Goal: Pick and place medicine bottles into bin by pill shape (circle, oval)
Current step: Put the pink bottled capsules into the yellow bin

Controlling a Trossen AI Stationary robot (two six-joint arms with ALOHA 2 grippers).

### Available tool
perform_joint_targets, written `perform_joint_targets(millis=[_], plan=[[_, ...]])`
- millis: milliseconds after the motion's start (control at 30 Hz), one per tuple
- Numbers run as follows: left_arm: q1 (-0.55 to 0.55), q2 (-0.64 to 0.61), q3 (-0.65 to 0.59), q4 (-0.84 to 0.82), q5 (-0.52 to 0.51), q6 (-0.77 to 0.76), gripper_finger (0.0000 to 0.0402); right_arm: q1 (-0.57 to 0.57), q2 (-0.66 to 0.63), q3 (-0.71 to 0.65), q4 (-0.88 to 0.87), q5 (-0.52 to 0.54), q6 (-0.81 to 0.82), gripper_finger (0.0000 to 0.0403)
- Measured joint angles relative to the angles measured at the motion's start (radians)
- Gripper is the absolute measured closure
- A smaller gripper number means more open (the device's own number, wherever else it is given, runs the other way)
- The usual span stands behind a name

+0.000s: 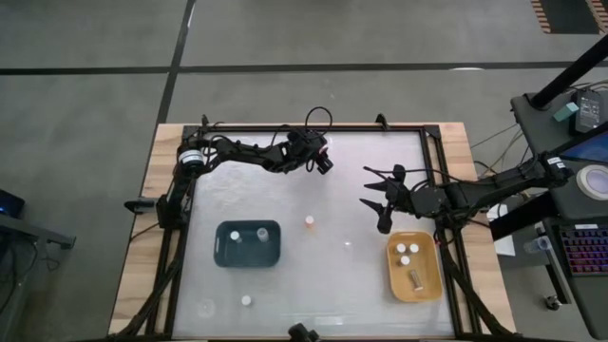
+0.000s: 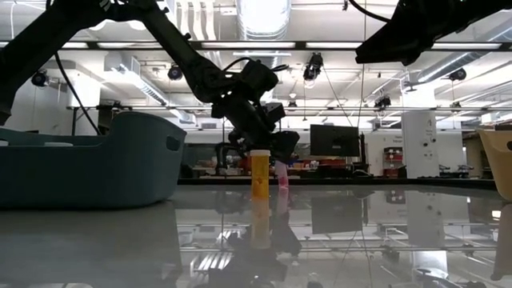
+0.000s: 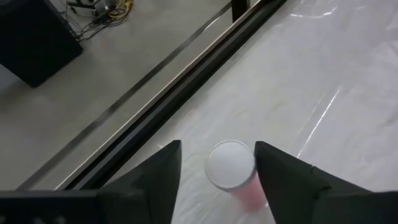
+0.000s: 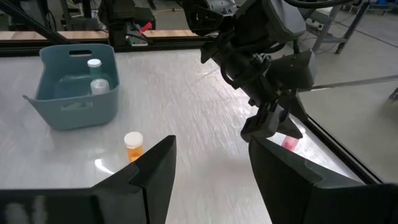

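the left gripper (image 3: 217, 180) hangs at the table's (image 1: 361, 171) twelve o'clock edge, its fingers apart around a pink bottle (image 3: 233, 171) with a white cap, not clamped. the right gripper (image 1: 377, 193) waits at three o'clock, fingers apart and empty. the teal bin (image 1: 248, 244) sits at eight o'clock, the yellow bin (image 1: 413, 267) at four, an orange bottle (image 1: 310, 221) between them.

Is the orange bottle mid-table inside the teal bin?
No. The orange bottle stands on the bare table, right of the teal bin and apart from it.
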Motion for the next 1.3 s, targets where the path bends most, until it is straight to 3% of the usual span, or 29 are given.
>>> perform_joint_targets(millis=[200,900,1300], plan=[[0.001,0.0,-0.001,-0.003,-0.015,0.0,0.0237,0.0,0.0,0.0,-0.011,0.0,0.0,0.0209],[-0.053,-0.009,0.002,-0.025,-0.045,0.11,0.0238,0.0,0.0,0.0,-0.023,0.0,-0.001,0.0209],[-0.055,-0.022,0.004,-0.026,-0.056,0.063,0.0262,0.0,0.0,0.0,-0.023,0.0,-0.001,0.0209]])
